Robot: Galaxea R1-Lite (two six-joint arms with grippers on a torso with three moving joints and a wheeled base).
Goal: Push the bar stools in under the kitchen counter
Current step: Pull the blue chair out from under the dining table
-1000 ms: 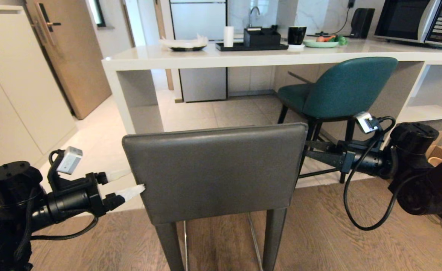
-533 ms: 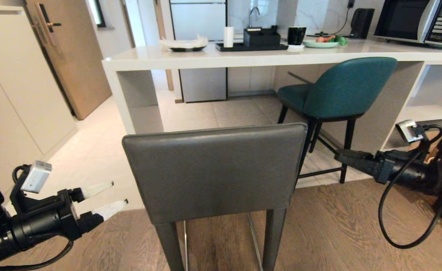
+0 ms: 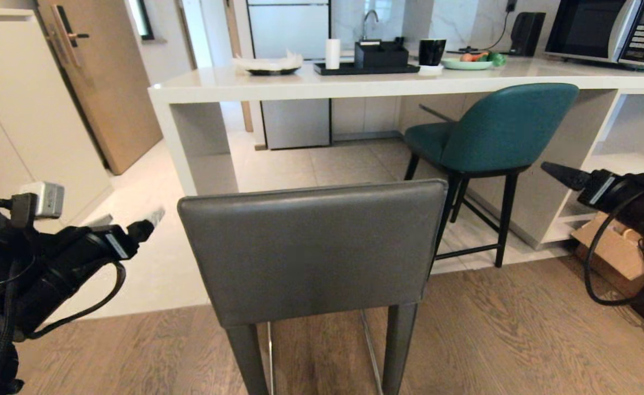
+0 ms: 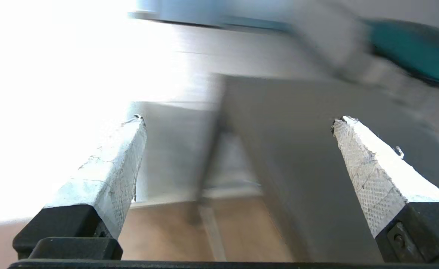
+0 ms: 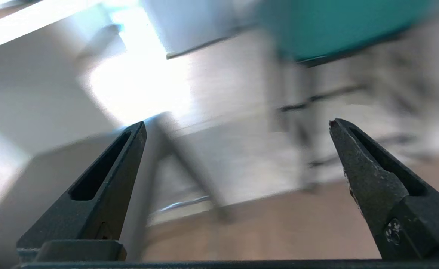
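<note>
Grey stool (image 3: 311, 249) stands clear of the worktop (image 3: 355, 82); teal stool (image 3: 497, 131) seems partly under. Left claw (image 3: 135, 222) and right claw (image 3: 560, 174) gape apart, holding nothing.

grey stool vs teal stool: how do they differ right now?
Back: the grey stool has a flat rectangular back; the teal stool has a curved one.
Legs: grey on the grey stool, black on the teal stool.
Position: the teal stool's seat reaches under the kitchen counter; the grey stool stands clear of it, nearer the camera.
Shared: both backs face the robot, and neither claw touches them.
</note>
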